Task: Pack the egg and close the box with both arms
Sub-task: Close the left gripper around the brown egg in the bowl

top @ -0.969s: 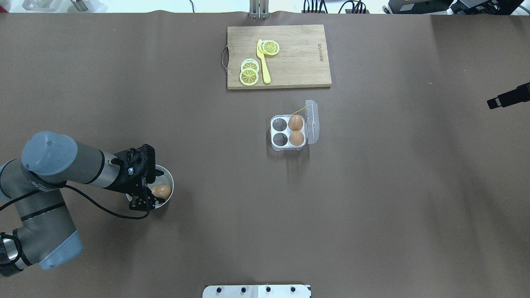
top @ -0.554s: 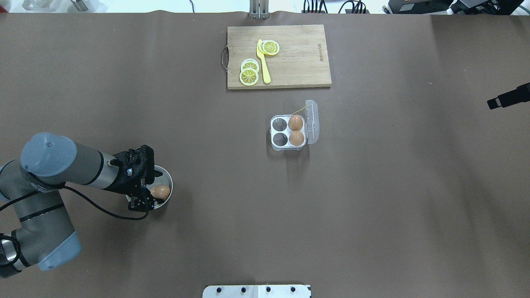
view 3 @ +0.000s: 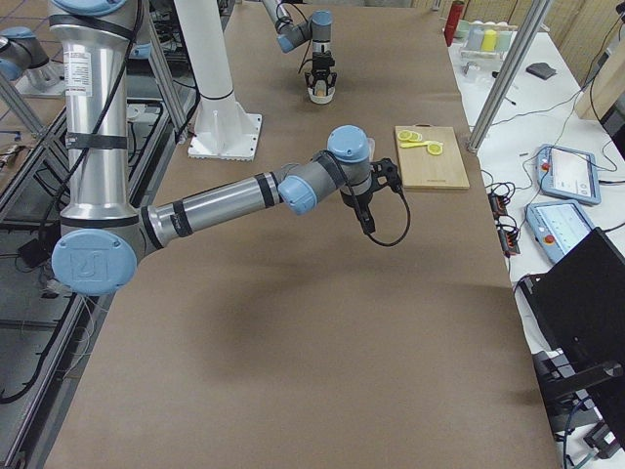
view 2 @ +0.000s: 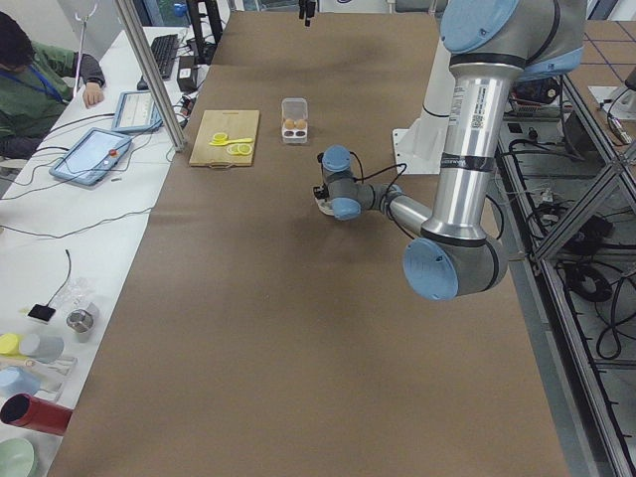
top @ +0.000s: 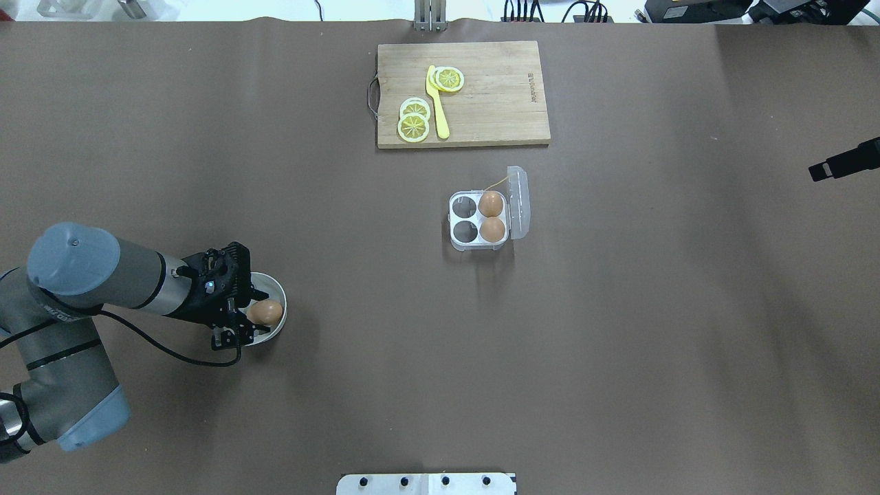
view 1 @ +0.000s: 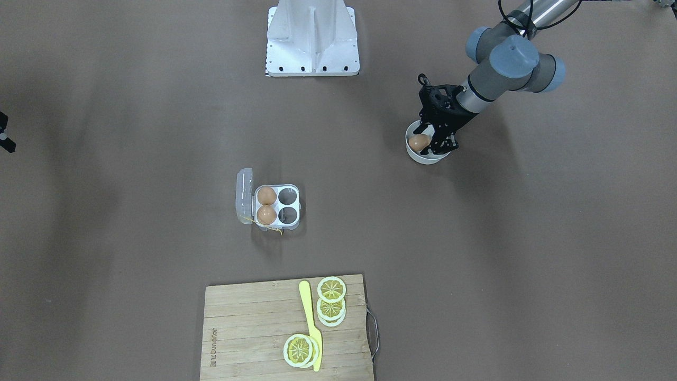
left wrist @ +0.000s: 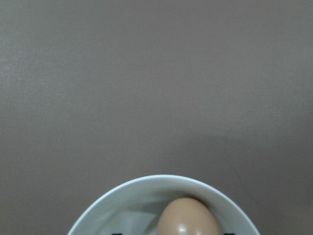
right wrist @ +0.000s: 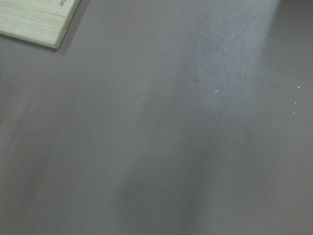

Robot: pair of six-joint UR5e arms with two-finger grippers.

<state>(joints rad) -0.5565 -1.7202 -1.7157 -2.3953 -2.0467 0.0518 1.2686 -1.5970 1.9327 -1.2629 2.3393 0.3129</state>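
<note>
My left gripper (top: 257, 315) is over the round white bowl (top: 268, 280) at the near left, closing on an orange-brown egg (top: 267, 313) still in the bowl. The left wrist view shows this egg (left wrist: 188, 219) low in the frame, in the bowl (left wrist: 161, 178). The box (top: 459, 221) sits mid-table with its clear lid (top: 520, 203) open on the right side. Two eggs (top: 491, 204) (top: 492, 229) fill its right cells and the two left cells are empty. My right gripper (top: 819, 170) shows only as a black tip at the far right edge, and it is wide open.
A wooden cutting board (top: 495, 96) with lemon slices (top: 414, 122) and a yellow knife (top: 436, 103) lies at the far side behind the box. The white robot base plate (top: 426, 483) is at the near edge. Brown paper covers the table.
My left arm has barely moved, and its gripper has closed a little while the egg still sits in the bowl. The right gripper and the box have not moved.
</note>
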